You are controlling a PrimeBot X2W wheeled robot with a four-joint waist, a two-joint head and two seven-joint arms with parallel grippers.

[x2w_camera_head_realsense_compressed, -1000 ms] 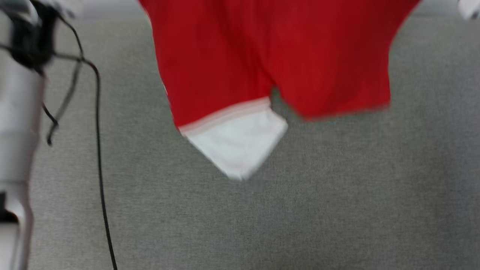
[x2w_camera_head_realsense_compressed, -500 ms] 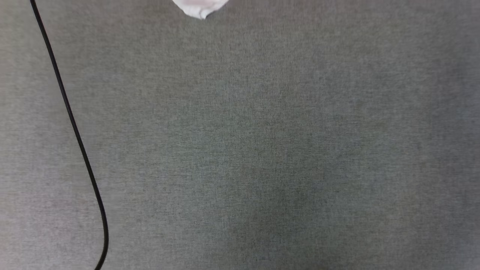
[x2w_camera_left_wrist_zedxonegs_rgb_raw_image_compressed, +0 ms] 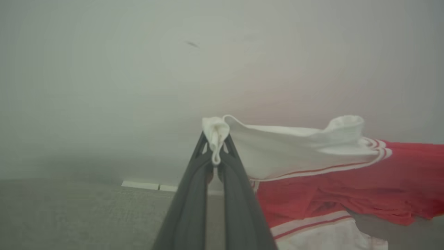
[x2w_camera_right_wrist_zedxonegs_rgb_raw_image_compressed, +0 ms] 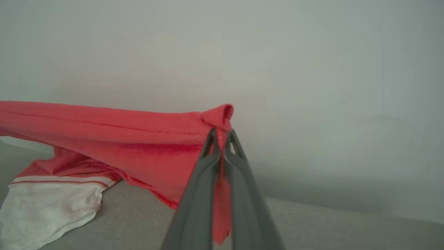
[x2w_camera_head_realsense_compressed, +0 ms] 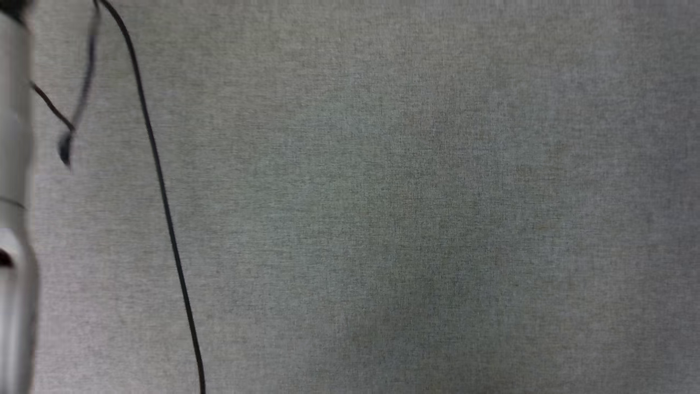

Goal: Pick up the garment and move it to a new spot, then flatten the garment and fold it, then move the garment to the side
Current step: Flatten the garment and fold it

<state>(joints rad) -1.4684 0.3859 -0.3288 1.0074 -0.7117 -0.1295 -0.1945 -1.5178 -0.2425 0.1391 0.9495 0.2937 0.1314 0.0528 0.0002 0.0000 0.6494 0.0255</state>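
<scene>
- Left wrist view: left fingers (x2w_camera_left_wrist_zedxonegs_rgb_raw_image_compressed: 190,201), long and dark grey, pressed together at the tips and pinching a bunched edge of white sleeve (x2w_camera_left_wrist_zedxonegs_rgb_raw_image_compressed: 295,152) cloth; a small fold of it sticks up past the tips.
- Garment (x2w_camera_left_wrist_zedxonegs_rgb_raw_image_compressed: 329,187), same view: red jersey with white sleeves and red-and-white striped trim. It runs out sideways from the fingertips to the right, held up off the grey woven surface (x2w_camera_left_wrist_zedxonegs_rgb_raw_image_compressed: 69,215). Its red body sags below the level of the tips.
- Second white sleeve (x2w_camera_left_wrist_zedxonegs_rgb_raw_image_compressed: 322,238), same view: low and to the right of the finger bases, striped band uppermost. Whether it touches the surface cannot be told.
- Backdrop, same view: pale wall (x2w_camera_left_wrist_zedxonegs_rgb_raw_image_compressed: 104,69) beyond the tips, white skirting strip (x2w_camera_left_wrist_zedxonegs_rgb_raw_image_compressed: 149,185) at its foot, left of the fingers.
- Right wrist view: right fingers (x2w_camera_right_wrist_zedxonegs_rgb_raw_image_compressed: 199,201) closed tight on a red corner of the garment (x2w_camera_right_wrist_zedxonegs_rgb_raw_image_compressed: 121,139); a strip of red hangs down between them toward their bases.
- Garment, same view: a taut red edge stretches from the tips away to the left. Its lower white sleeve (x2w_camera_right_wrist_zedxonegs_rgb_raw_image_compressed: 48,205) rests on the grey surface (x2w_camera_right_wrist_zedxonegs_rgb_raw_image_compressed: 329,225), well left of the finger bases.
- Head view: grey woven surface (x2w_camera_head_realsense_compressed: 437,219), a black cable (x2w_camera_head_realsense_compressed: 164,219) trailing across it, and a blurred pale forearm (x2w_camera_head_realsense_compressed: 13,219) at the left edge.
</scene>
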